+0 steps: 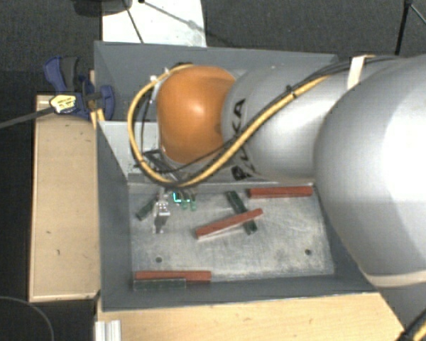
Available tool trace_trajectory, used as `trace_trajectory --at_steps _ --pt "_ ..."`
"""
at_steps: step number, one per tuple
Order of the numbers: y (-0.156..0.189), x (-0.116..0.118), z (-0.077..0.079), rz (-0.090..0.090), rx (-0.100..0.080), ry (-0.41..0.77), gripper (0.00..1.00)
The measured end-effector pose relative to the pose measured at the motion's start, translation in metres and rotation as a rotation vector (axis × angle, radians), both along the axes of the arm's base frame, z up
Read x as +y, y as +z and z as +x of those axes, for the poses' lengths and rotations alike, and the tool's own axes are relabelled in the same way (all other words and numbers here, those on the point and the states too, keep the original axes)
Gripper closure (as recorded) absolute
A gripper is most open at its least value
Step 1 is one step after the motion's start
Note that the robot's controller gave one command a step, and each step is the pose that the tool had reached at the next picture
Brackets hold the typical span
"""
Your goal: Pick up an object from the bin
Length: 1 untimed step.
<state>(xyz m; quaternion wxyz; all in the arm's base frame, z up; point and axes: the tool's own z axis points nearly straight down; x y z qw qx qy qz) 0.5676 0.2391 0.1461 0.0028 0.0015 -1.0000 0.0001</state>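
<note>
Three red-brown bars are logged in the bin (pixel 284 251): tilted bar (pixel 228 224), far-wall bar (pixel 280 191), near-wall bar (pixel 172 276). End effector (pixel 160 217) is seen low at far left, just beside a small dark green piece (pixel 143 210); spread or pressed together cannot be told. Centring over that piece is advised, since the left wall crowds it.

Three red bars: one (pixel 280 191) far right of the claw (pixel 160 222); one (pixel 228 224), tilted, just right; one (pixel 172 276) below; two green sticks: right (pixel 234 202); just left (pixel 143 210).
</note>
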Motion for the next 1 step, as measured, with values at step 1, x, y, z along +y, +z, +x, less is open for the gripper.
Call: trace_trajectory --at_steps 1 --pt "0.0043 -0.0008 0.0024 0.002 -0.008 -0.005 0.0"
